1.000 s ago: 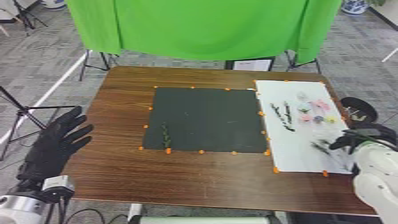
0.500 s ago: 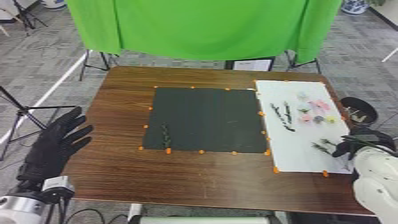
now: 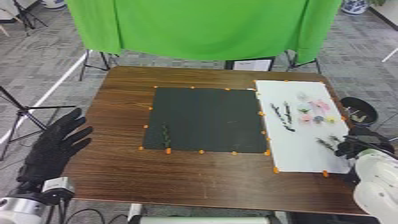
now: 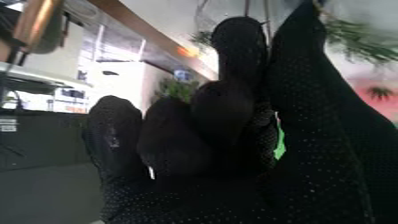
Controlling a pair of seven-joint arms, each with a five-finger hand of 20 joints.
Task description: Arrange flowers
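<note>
Green sprigs [image 3: 327, 144] shift at the right robot hand [image 3: 361, 144]

At the near left, the left robot hand [image 3: 55, 145] waits beside the brown wooden counter [image 3: 195, 180], open and relaxed in its black fabric glove.

Across from it, the right robot hand has come slightly nearer the front edge over the last second, and the leafy ends of the sprigs have swung a little to the right. Its thumb and forefinger lie close together, with thin stems running up between them in the wrist view, so it looks clamped on the sprigs. That would mean this piece is picked and the arranging can go on: the next move is probably to lift it off the smooth white sheet [image 3: 298, 161]. Such slim stems could roll or slip if pinched too loosely.

On the flat dark sheet [image 3: 209, 120], edged with small orange tabs [image 3: 169, 150], one slender, feathery stem [image 3: 166, 136] lies at the near left, so the arrangement seems barely begun.

Farther up the white sheet are two thin, knobbly dark twigs [image 3: 287, 118], then, to their right, a small yellow bloom [image 3: 331, 120] and soft, rounded pink flowers [image 3: 321, 105], all yet to be placed.

Beyond the counter hangs a bright green cloth [image 3: 209, 30] in loose folds.
</note>
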